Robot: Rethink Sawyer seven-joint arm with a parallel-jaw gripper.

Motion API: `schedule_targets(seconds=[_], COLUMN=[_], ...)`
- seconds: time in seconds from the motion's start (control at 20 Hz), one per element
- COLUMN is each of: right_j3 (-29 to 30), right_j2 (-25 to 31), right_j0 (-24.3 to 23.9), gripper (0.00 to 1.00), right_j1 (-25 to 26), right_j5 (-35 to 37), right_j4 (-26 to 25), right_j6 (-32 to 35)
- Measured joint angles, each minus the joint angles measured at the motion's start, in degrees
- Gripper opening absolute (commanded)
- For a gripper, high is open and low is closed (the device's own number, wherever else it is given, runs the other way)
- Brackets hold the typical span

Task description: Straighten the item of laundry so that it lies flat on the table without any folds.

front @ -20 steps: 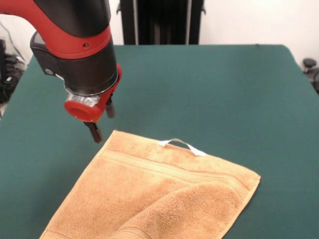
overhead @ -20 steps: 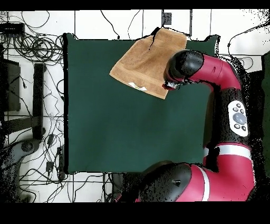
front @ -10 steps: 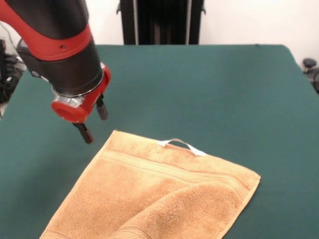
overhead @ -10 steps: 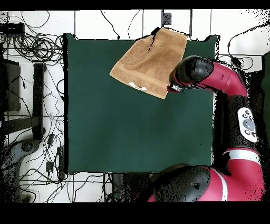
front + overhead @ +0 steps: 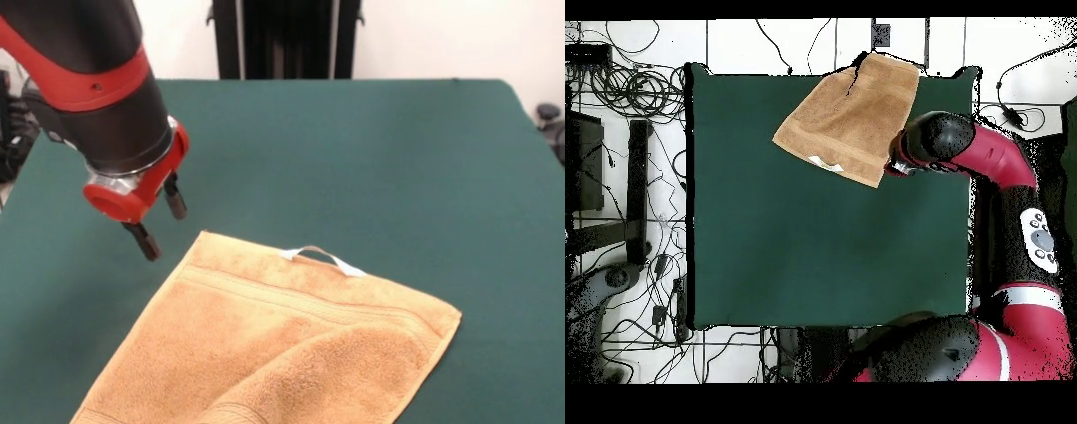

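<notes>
end effector: two dark fingers spread apart, nothing between them, hanging clear above the bare desk. it sits just beside the towel's far-left corner as the front view shows it, not touching the cloth. in the overhead view the arm's wrist covers the end effector, which lies at the towel's corner nearest the robot.

towel: golden-tan terry, lying skewed to the desk edges, at the near side of the desk in the front view and running out of the bottom of that picture. in the overhead view the towel reaches the desk's far edge and appears to overhang it slightly. the far hem is flat, with band stripes showing and a small white loop tag standing up from it. the near portion is doubled over: a thick fold lies on top of the lower layer.

handling assessment: light, soft, fully limp; it will drape and drag rather than hold shape. the felt-like desk cover likely grips the pile, so sliding may bunch it. recommended hold: pinch the free edge or corner of the folded-over flap, lift low and peel it back outward. the flat corner beside the end effector offers little gain.
</notes>
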Motion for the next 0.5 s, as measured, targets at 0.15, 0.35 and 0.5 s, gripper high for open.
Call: schedule_targets(seconds=[0.15,0.35,0.5], right_j3=[-0.14,-0.36,-0.8], right_j2=[-0.03,-0.14,-0.14], right_j0=[1.28,3.09,4.43], gripper=[1.0,1.0,1.0], right_j1=[0.01,0.0,0.0], right_j5=[0.0,0.01,0.01], right_j4=[-1.61,-3.65,-5.47], right_j6=[0.0,0.0,0.0])
